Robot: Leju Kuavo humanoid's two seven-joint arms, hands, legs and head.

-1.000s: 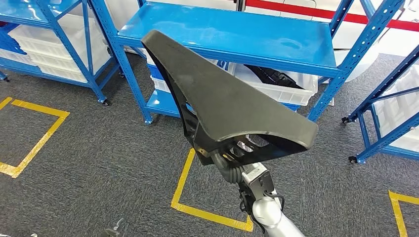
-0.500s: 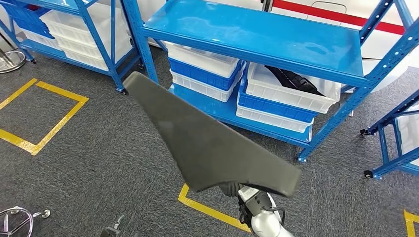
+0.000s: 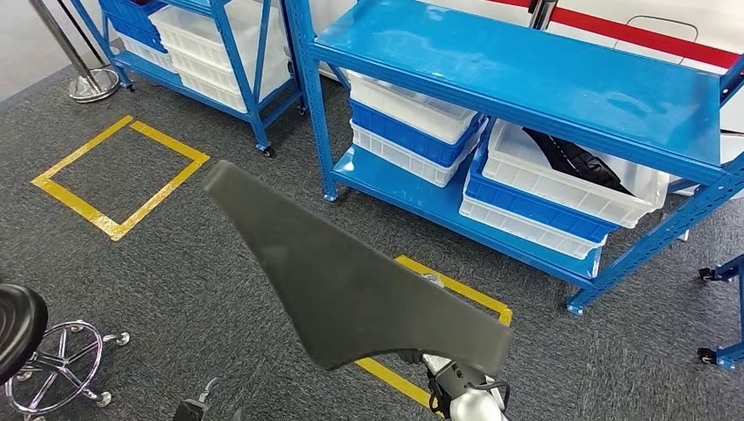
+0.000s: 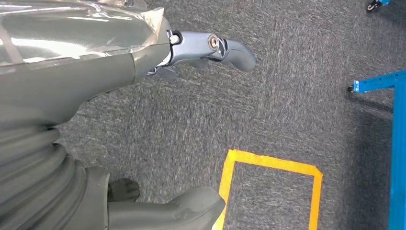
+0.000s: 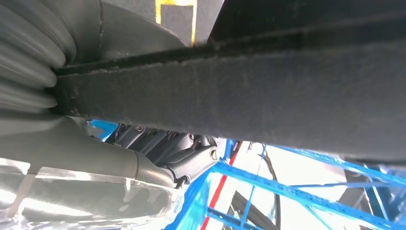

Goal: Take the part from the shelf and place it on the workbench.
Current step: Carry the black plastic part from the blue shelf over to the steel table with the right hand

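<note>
1. A large, flat, matte black plastic part [image 3: 351, 285] shaped like a long wedge is held up above the dark grey carpet floor [image 3: 175, 254], its narrow tip pointing up-left in the head view and its broad end lying just over the robot's silver right arm [image 3: 465, 403].
2. The right robot hand [image 5: 158, 148] is grasping this black part: in the right wrist view the part's thick dark edge [image 5: 239, 91] runs across between the grey thumb and the darker fingers [image 5: 191, 158] curled beneath it.
3. The left robot hand [image 4: 143, 120] hangs over the carpet with nothing in it, its fingers [image 4: 225, 48] and thumb apart.
4. Beyond the part stands a blue metal shelf rack [image 3: 526, 70]; its lower level carries stacked white and blue plastic bins [image 3: 412, 114].
5. One white bin [image 3: 570, 184] on that lower level holds another black part [image 3: 570, 158].
6. Yellow tape outlines [image 3: 123, 175] mark squares on the carpet, one to the left and one partly hidden under the held part.
7. A black stool on a chrome wheeled base [image 3: 44, 360] stands at the lower left of the head view.
</note>
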